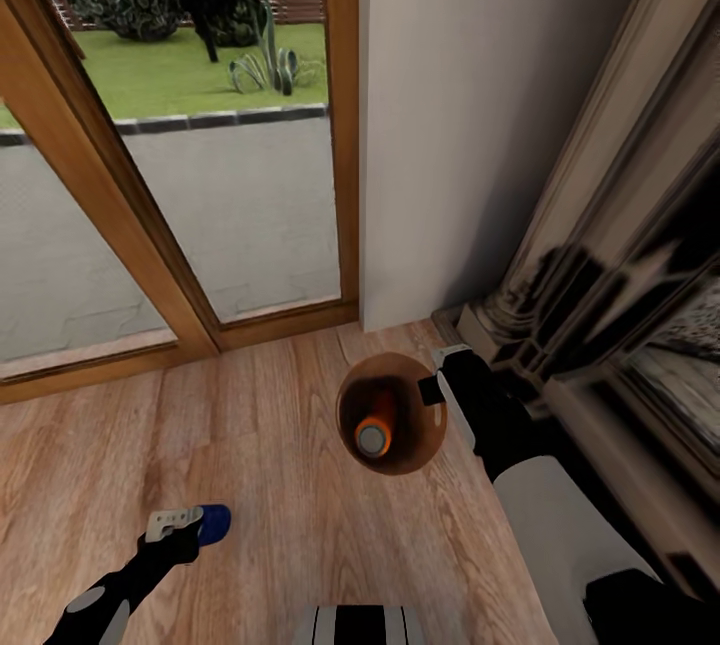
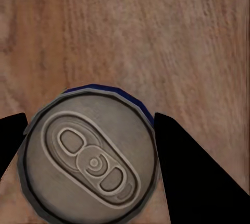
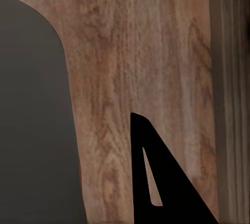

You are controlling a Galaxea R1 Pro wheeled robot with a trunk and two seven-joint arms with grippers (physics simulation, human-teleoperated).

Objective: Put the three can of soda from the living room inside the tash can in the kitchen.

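Wood floor (image 1: 250, 445) lies beneath you in the head view: your left gripper (image 1: 190, 523) reaches low, pinching the dark blue soda can (image 1: 213, 522); your right arm (image 1: 520, 465) grips the coppery-lined round bin's (image 1: 425, 450) rim, the orange silver-topped can (image 1: 373, 436) inside. Left wrist: black fingers (image 2: 182, 166) flank the can's silver lid (image 2: 88, 156). Right wrist: one black finger (image 3: 161, 182) beside the bin's grey wall (image 3: 31, 130).

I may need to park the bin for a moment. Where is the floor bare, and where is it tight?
Bare wood floor lies between the glass door frame, the trash can and the left tool. It is tight between the trash can and the fireplace.
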